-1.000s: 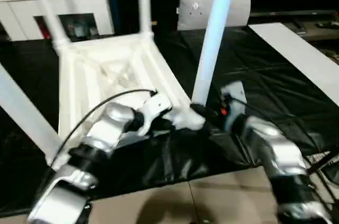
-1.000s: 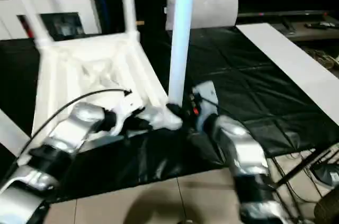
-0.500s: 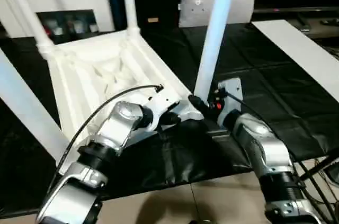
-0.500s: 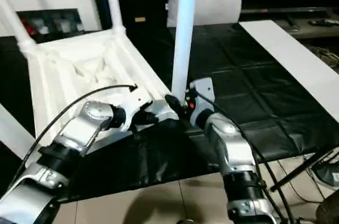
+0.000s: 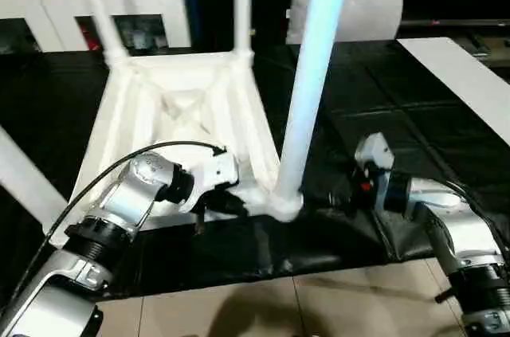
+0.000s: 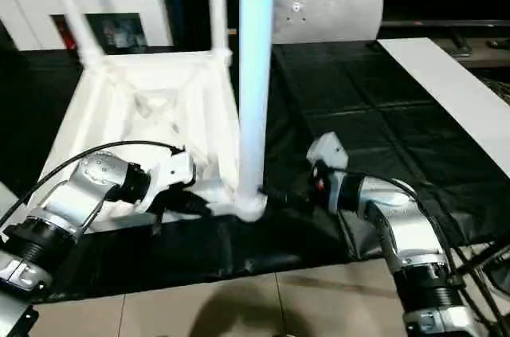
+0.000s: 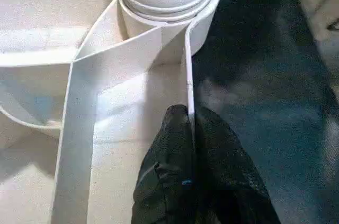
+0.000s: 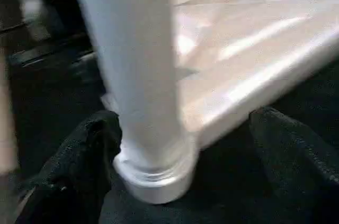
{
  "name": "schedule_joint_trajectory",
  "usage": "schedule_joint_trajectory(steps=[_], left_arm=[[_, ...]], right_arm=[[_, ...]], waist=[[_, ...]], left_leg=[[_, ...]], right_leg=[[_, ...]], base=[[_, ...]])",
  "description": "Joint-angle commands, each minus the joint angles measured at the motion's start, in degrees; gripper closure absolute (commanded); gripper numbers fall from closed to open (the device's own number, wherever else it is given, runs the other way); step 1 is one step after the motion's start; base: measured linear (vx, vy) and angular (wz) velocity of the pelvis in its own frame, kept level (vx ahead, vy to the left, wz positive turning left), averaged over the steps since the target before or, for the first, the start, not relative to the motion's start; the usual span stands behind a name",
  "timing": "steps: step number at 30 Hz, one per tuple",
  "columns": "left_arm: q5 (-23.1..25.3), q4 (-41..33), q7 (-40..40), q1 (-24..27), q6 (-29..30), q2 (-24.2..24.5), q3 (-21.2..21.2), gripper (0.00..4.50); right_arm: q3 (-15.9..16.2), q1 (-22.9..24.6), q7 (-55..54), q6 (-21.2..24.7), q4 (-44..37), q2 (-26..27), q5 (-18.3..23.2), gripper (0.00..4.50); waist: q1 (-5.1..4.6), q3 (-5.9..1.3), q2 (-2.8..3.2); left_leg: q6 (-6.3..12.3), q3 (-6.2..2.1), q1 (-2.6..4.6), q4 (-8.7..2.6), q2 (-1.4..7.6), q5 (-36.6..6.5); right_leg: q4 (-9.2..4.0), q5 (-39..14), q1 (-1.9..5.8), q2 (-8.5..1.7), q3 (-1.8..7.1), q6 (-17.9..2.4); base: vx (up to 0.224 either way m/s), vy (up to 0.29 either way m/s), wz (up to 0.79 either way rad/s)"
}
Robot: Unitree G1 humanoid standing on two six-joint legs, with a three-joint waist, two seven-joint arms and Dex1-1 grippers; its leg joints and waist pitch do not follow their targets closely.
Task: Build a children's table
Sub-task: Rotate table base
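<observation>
You have the children's table [image 5: 179,118] upside down on the black mat [image 5: 374,114], its near edge close to the mat's front border and the tiled floor [image 5: 335,305]; open mat lies to its right. Your left gripper [image 7: 192,128] reaches in at a downward slant, fingers clenched on the thin rim wall beside the near corner socket [image 5: 283,203]. Your right gripper [image 8: 183,144] stands released, fingers spread either side of the near leg [image 5: 307,74], which points straight up.
</observation>
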Motion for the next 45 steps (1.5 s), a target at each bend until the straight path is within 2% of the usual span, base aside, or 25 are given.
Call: schedule_joint_trajectory(steps=[1, 6, 10, 11, 14, 16, 21, 28, 29, 30, 33, 35, 38, 39, 41, 43, 44, 45], left_arm=[[-1.1, -3.3, -4.9, -0.6, -2.9, -0.4, -2.9, 4.5], [-1.2, -3.1, -7.6, -0.8, -4.9, 0.3, -3.7, 4.5], [-1.4, -2.9, -9.5, -1.1, -5.9, 0.4, -4.3, 4.5], [-1.4, -2.8, -9.8, -1.2, -6.2, 0.4, -4.6, 4.5], [-1.5, -2.6, -10.3, -1.4, -6.8, 0.4, -5.1, 4.5], [-1.4, -2.4, -10.6, -1.6, -7.0, 0.3, -5.2, 4.5], [-1.2, -1.9, -10.8, -1.9, -7.6, 0.1, -5.2, 4.5], [-1.1, -1.6, -10.9, -1.9, -8.0, 0.1, -5.3, 4.5], [-1.0, -1.6, -10.7, -1.9, -8.0, 0.0, -5.2, 4.5], [-0.8, -1.3, -9.4, -1.9, -7.1, -0.3, -4.9, 4.5], [-0.3, -0.9, -4.7, -2.1, -2.6, -1.4, -3.3, 4.5], [-0.7, -0.9, -2.8, -2.2, -0.6, -2.3, -2.3, 4.5], [-1.2, -2.0, 2.1, -2.2, 4.6, -4.5, -0.4, 4.5], [-1.3, -2.3, 3.3, -2.2, 5.9, -5.1, 0.0, 4.5], [-1.8, -3.1, 8.0, -2.3, 9.9, -7.6, 1.7, 4.5], [-1.8, -2.9, 10.7, -2.5, 11.6, -9.3, 2.6, 4.5], [-1.8, -2.9, 10.7, -2.5, 11.6, -9.3, 2.6, 4.5], [-1.1, -1.9, 14.8, -3.2, 13.0, -11.6, 3.4, 4.5]], right_arm=[[1.1, -1.7, 4.3, 0.4, 0.1, -0.9, 1.2, 0.74], [3.0, -3.6, 8.2, -0.9, 3.1, -1.5, 1.1, 1.18], [4.5, -5.3, 12.1, -2.1, 6.0, -1.6, 0.3, 1.37], [4.8, -5.5, 13.0, -1.5, 6.1, -1.6, 0.5, 1.66], [5.8, -6.0, 15.0, -0.2, 6.3, -1.7, 1.0, 1.73], [6.0, -6.2, 15.7, 0.1, 6.4, -1.6, 1.2, 2.07], [6.4, -6.8, 16.3, -0.9, 7.6, -1.0, 1.1, 2.47], [6.5, -6.4, 16.6, -0.4, 7.4, -0.2, 1.5, 2.59], [6.6, -6.1, 16.6, 0.0, 6.9, -0.2, 1.6, 2.59], [5.9, -5.2, 15.8, 1.1, 5.7, 0.0, 2.3, 2.59], [4.6, -3.0, 12.6, 4.6, 2.1, 0.2, 3.8, 2.59], [4.0, -1.7, 9.4, 6.2, 0.0, 0.8, 3.7, 2.59], [2.2, 0.0, -1.1, 7.6, -2.2, 4.6, 1.8, 2.59], [1.8, 0.3, -3.5, 7.8, -2.5, 5.7, 1.4, 2.59], [-0.1, 0.9, -11.1, 9.4, -3.4, 9.6, 1.0, 2.59], [-0.7, 1.2, -15.0, 10.3, -4.2, 11.5, 0.5, 2.6], [-0.7, 1.2, -15.0, 10.3, -4.2, 11.5, 0.5, 2.6], [-1.0, 1.2, -20.3, 10.9, -4.4, 14.1, -1.0, 2.6]], waist=[[-0.09, -4.09, -0.36], [1.0, -4.11, -0.61], [1.05, -4.09, -0.67], [1.05, -4.1, -0.75], [1.1, -4.17, -0.83], [1.17, -4.15, -0.79], [1.21, -4.11, -0.85], [1.18, -4.16, -0.7], [1.2, -4.17, -0.5], [1.15, -4.15, -0.68], [1.21, -4.1, -0.46], [1.29, -3.99, -0.64], [0.76, -3.56, -0.62], [0.53, -3.47, -0.46], [-0.34, -3.48, -0.71], [-1.41, -3.56, -0.62], [-1.94, -3.66, -0.61], [-2.38, -3.75, -0.58]], left_leg=[[5.53, 0.01, 0.07, -3.79, 1.78, -7.4], [4.28, 0.13, 0.4, -3.83, 1.86, -8.2], [3.89, 0.12, 0.32, -3.83, 1.86, -8.5], [3.89, 0.12, 0.28, -3.84, 1.85, -8.1], [4.23, 0.12, 0.16, -3.77, 1.81, -7.4], [4.25, 0.13, 0.17, -3.76, 1.82, -7.2], [3.8, 0.1, 0.19, -3.78, 1.79, -8.0], [3.62, 0.06, 0.2, -3.79, 1.82, -8.0], [3.55, 0.03, 0.22, -3.8, 1.81, -8.1], [3.53, 0.07, 0.23, -3.79, 1.81, -8.2], [3.35, 0.08, 0.32, -3.86, 1.9, -8.0], [2.92, 0.08, 0.3, -3.89, 1.67, -8.8], [2.04, -0.01, 0.37, -3.97, 1.38, -11.1], [1.37, -0.1, 0.71, -3.84, 1.09, -12.3], [0.64, -0.36, 0.19, -3.81, 0.73, -12.5], [0.82, -0.54, 0.13, -3.73, 0.69, -12.9], [1.23, -0.66, -0.04, -3.78, 0.75, -12.9], [1.56, -0.72, -0.37, -3.86, 0.86, -12.3]], right_leg=[[-3.12, -15.0, 3.68, -3.38, 3.26, -11.0], [-3.26, -16.9, 3.39, -3.61, 3.34, -10.5], [-3.24, -17.0, 3.42, -3.6, 3.33, -10.4], [-3.14, -16.4, 3.45, -3.54, 3.35, -10.5], [-2.95, -15.5, 3.58, -3.48, 3.34, -10.7], [-2.99, -16.0, 3.53, -3.56, 3.35, -10.5], [-3.22, -17.8, 3.49, -3.59, 3.29, -10.0], [-3.14, -17.1, 3.48, -3.5, 3.27, -10.1], [-3.12, -17.2, 3.51, -3.5, 3.26, -10.2], [-3.19, -17.2, 3.48, -3.46, 3.26, -10.1], [-3.21, -16.8, 3.5, -3.39, 3.36, -10.1], [-3.5, -19.0, 3.53, -3.48, 3.23, -9.2], [-4.57, -26.4, 3.26, -3.54, 2.9, -6.5], [-5.25, -30.3, 2.96, -3.63, 2.57, -5.1], [-5.65, -33.1, 3.33, -3.57, 2.07, -2.9], [-5.93, -33.4, 3.28, -3.41, 1.8, -2.2], [-5.86, -32.2, 3.37, -3.4, 1.75, -2.5], [-5.58, -30.4, 3.53, -3.35, 1.84, -2.9]], base=[[0.0, 0.0, 0.0], [0.0, 0.0, 0.0], [0.0, 0.0, 0.0], [0.0, 0.0, 0.0], [0.0, 0.0, 0.0], [0.0, 0.0, 0.0], [0.0, 0.0, 0.0], [0.0, 0.0, 0.0], [0.0, 0.0, 0.0], [0.0, 0.0, 0.0], [0.0, 0.0, 0.0], [0.0, 0.0, 0.0], [0.0, 0.0, 0.0], [0.0, 0.0, 0.0], [0.0, 0.0, 0.0], [0.0, 0.0, 0.0], [0.0, 0.0, 0.0], [0.0, 0.0, 0.0]])
